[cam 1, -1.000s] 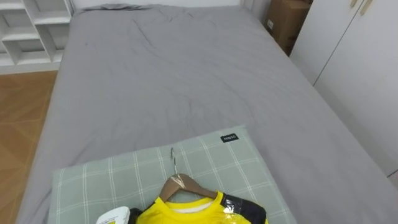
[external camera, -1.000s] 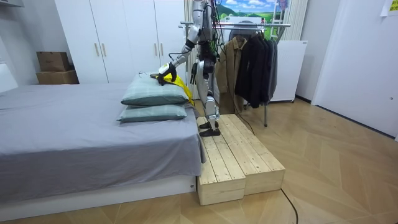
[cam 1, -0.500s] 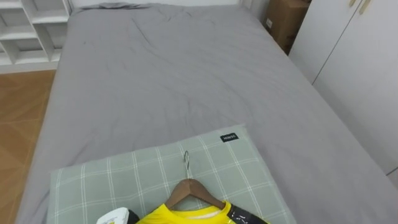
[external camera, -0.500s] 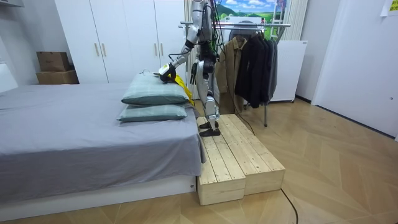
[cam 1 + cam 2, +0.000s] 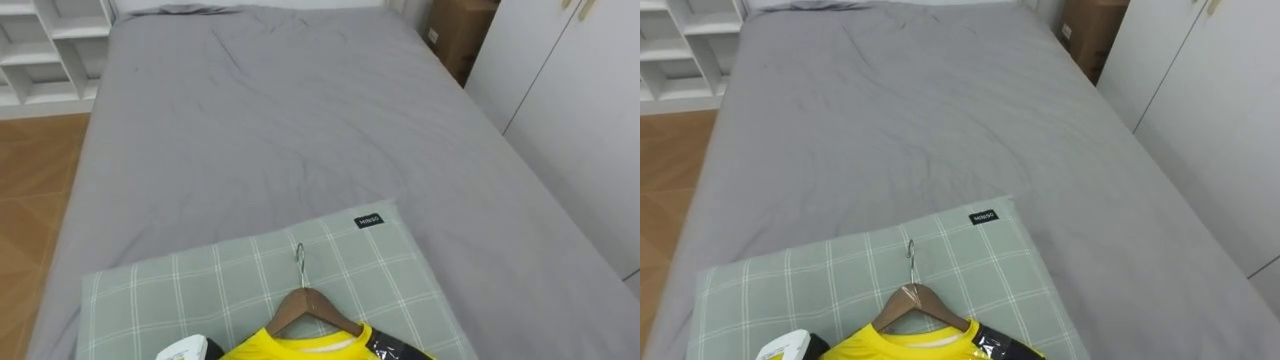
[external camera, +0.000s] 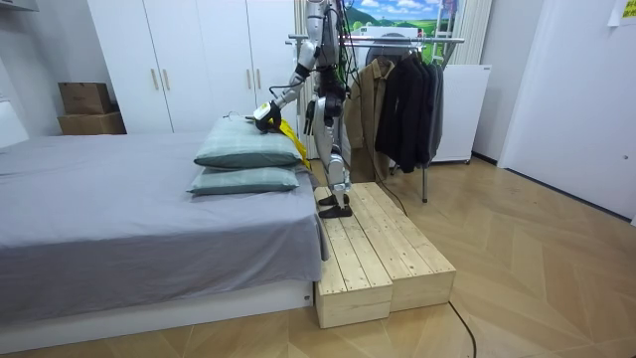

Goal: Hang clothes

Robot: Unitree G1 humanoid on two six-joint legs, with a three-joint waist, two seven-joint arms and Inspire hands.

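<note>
There I stood on the wooden platform (image 6: 383,249) at the foot of the bed (image 5: 280,130), right of centre in the room view, one arm stretched out over the stacked pillows. At the bottom of the eye views lay the checked pillow (image 5: 200,285), its small dark label (image 5: 369,221) at the upper right corner. The shirt (image 5: 300,348), bright yellow, sat at the very bottom edge just right of centre, its collar on the hanger (image 5: 310,305). The wooden shoulders peaked above the neckline and the metal hook pointed up the frame over the pillow's checks.

My left hand (image 5: 185,350) peeked in at the bottom edge, just left of the shirt. I could not tell whether its fingers gripped anything, as they lay out of sight. In the room view yellow cloth hung down from that hand past the pillows' near end. My right hand (image 6: 310,121) hung low by my hip there, too small for me to read the fingers.

The grey sheet ran up to the top of the frame, with a white shelf (image 5: 60,40) at the upper left, a cardboard box (image 5: 458,35) at the upper right and a wardrobe (image 5: 580,110) along the right. Behind me in the room view stood the rack (image 6: 397,40), with dark coats (image 6: 407,94) on its rail.
</note>
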